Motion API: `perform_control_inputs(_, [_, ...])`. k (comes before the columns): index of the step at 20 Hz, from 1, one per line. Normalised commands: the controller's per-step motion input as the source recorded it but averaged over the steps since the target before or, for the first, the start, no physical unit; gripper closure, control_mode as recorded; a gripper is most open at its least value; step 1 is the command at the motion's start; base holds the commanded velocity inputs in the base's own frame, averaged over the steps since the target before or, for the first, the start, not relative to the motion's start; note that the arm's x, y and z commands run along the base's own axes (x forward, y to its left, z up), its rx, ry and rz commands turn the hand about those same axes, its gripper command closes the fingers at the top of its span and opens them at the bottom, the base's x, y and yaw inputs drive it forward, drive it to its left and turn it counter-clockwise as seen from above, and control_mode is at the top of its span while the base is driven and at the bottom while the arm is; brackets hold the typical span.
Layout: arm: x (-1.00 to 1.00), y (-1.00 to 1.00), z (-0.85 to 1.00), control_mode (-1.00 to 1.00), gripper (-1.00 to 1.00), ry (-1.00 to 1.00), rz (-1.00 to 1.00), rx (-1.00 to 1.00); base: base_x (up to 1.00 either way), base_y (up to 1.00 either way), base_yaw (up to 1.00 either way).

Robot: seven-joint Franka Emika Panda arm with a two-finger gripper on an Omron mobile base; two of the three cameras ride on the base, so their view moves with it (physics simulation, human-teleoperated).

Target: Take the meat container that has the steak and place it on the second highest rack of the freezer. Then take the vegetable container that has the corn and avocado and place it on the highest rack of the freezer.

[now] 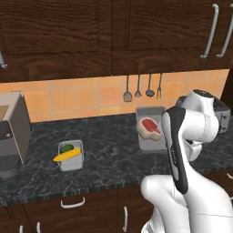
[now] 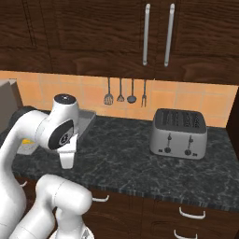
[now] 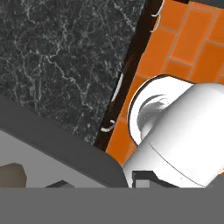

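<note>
The white arm [image 1: 182,150] rises close in front, bent over the dark marbled counter [image 1: 109,154], its hand at the near rim of the grey meat container [image 1: 151,129]; I cannot tell whether its fingers grip that rim. One steak [image 1: 149,125], red with a pale rim, lies in that tilted container. To the left, one tub [image 1: 71,155] holds one yellow corn [image 1: 67,155] and one green avocado [image 1: 67,148]; one toaster [image 2: 179,133] stands well right.
</note>
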Motion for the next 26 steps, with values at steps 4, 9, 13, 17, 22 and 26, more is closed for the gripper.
perform_control_inputs(4, [-0.37, 0.03, 0.44, -1.00, 1.00, 0.00, 0.00, 0.12, 0.00, 0.00, 0.00])
perform_control_inputs(9, [-0.38, 0.06, 0.18, -1.00, 1.00, -0.04, 0.00, 0.09, 0.00, 0.00, 0.00])
perform_control_inputs(13, [-0.26, 0.28, 0.26, -1.00, 1.00, -0.05, 0.01, 0.00, 0.00, 0.00, 0.00])
perform_control_inputs(17, [-0.33, 0.14, 0.34, -1.00, 1.00, -0.09, 0.00, 0.00, 0.00, 0.00, 0.00])
perform_control_inputs(22, [-0.31, 0.07, 0.39, -1.00, 1.00, -0.08, 0.00, 0.00, 0.00, 0.00, 0.00])
perform_control_inputs(26, [-0.19, 0.02, 0.08, 1.00, 1.00, -0.03, 0.00, 0.00, -0.24, 0.00, 0.00])
